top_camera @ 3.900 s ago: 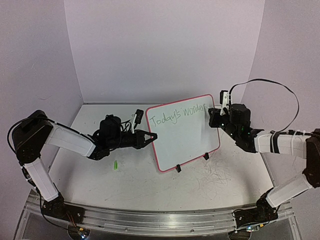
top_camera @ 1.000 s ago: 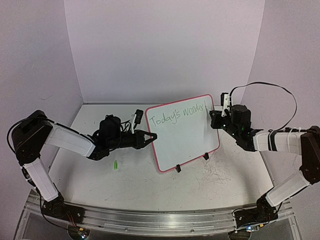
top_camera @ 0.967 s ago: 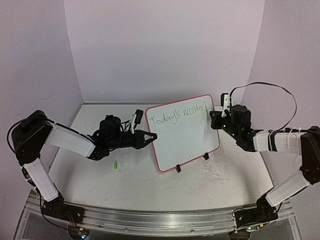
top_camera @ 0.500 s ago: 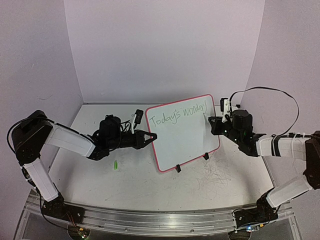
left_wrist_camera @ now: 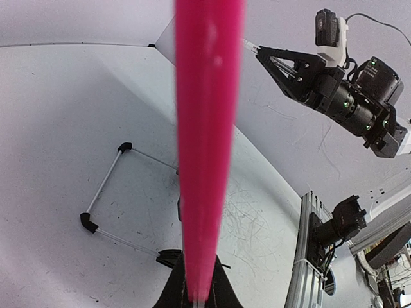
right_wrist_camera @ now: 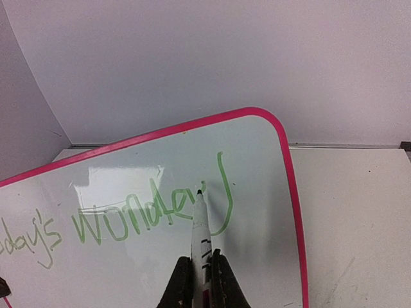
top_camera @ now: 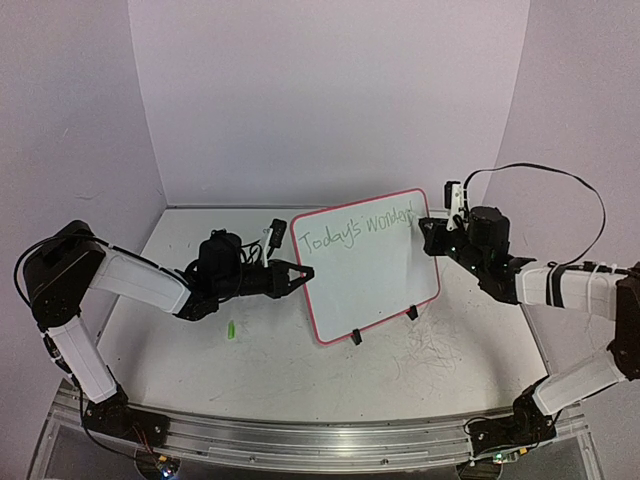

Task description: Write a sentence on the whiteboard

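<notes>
The whiteboard (top_camera: 372, 285) stands tilted on the tabletop, white with a pink rim. The sentence (top_camera: 355, 231) runs in green along its top; "oday's wonder" and a long hooked stroke show in the right wrist view (right_wrist_camera: 131, 218). My left gripper (top_camera: 300, 272) is shut on the board's left edge; the pink rim (left_wrist_camera: 205, 128) runs up from between its fingers (left_wrist_camera: 196, 285). My right gripper (top_camera: 426, 224) is at the board's upper right corner, shut on a white marker (right_wrist_camera: 200, 224). Its tip sits on the board at the end of "wonder", beside the hooked stroke.
A small green piece (top_camera: 231, 329) lies on the table below my left arm. The grey tabletop carries scribbles (top_camera: 430, 352) at front right. The board's black clip feet (top_camera: 355, 337) rest on the table. Purple walls close the back and sides. A metal rail (top_camera: 300, 440) runs along the front.
A long hooked stroke has been added after "wonder". In the last second my right gripper dipped lower along the board's right side and came back up. The left gripper and board stayed still.
</notes>
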Robot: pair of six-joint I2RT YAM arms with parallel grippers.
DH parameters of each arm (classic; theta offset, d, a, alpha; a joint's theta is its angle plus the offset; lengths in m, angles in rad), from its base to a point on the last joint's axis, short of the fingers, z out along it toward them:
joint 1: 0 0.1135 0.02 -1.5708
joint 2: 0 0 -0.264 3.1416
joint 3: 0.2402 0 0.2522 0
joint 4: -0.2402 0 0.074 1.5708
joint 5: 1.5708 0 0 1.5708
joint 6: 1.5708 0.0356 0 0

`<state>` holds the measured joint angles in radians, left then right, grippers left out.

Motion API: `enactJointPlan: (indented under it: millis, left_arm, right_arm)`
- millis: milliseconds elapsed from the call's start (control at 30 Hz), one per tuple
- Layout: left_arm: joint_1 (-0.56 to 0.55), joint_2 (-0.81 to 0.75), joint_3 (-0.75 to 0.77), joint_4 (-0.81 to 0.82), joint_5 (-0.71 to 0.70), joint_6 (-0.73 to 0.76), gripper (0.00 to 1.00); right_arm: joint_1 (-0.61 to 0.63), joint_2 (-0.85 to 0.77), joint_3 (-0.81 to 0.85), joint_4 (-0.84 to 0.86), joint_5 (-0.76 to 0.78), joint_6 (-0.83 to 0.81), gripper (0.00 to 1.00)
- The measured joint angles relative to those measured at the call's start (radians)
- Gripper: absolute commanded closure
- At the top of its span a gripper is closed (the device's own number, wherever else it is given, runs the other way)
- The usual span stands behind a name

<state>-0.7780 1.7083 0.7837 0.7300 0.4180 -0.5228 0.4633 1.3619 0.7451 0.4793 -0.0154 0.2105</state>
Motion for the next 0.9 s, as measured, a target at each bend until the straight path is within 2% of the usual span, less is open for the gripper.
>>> enactJointPlan:
  millis: [233, 600, 900]
  left_arm:
    - [0.000, 0.000, 0.000, 0.000, 0.000, 0.000, 1.00]
    - [0.000, 0.000, 0.000, 0.000, 0.000, -0.001, 1.00]
    - [0.000, 0.000, 0.000, 0.000, 0.000, 0.001, 1.00]
  right_arm:
    - [0.000, 0.040, 0.007, 0.002, 0.011, -0.001, 1.00]
    - [-0.001, 0.082, 0.046, 0.006, 0.112, 0.000, 1.00]
    - [-0.003, -0.010, 0.018, 0.002, 0.112, 0.001, 1.00]
